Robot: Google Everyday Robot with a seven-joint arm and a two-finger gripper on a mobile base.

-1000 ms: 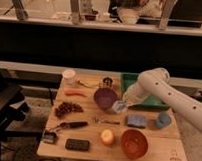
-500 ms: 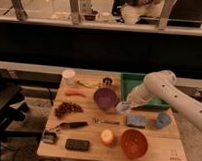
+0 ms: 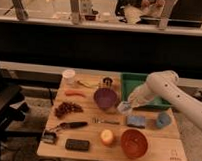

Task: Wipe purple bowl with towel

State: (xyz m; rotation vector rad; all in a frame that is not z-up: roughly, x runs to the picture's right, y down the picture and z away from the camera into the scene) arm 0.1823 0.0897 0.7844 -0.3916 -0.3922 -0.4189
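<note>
The purple bowl (image 3: 105,98) stands upright in the middle of the wooden table (image 3: 157,152). My gripper (image 3: 124,107) is well above the table just right of the bowl's rim, on the white arm (image 3: 166,90) reaching in from the right. A pale patch shows at the gripper's tip; I cannot tell whether it is a towel. A blue folded pad (image 3: 136,121), cloth or sponge, lies on the table just in front of the gripper.
A green tray (image 3: 139,84) sits behind the arm. An orange bowl (image 3: 134,143), an orange fruit (image 3: 107,137), a grey-blue cup (image 3: 163,120), a fork (image 3: 105,121), grapes (image 3: 67,109), a white cup (image 3: 68,75), a can (image 3: 107,81) and a black device (image 3: 77,144) share the table.
My gripper has shifted slightly right, a little away from the purple bowl's rim, and the arm's elbow has moved right too. The bowl and other objects have not moved.
</note>
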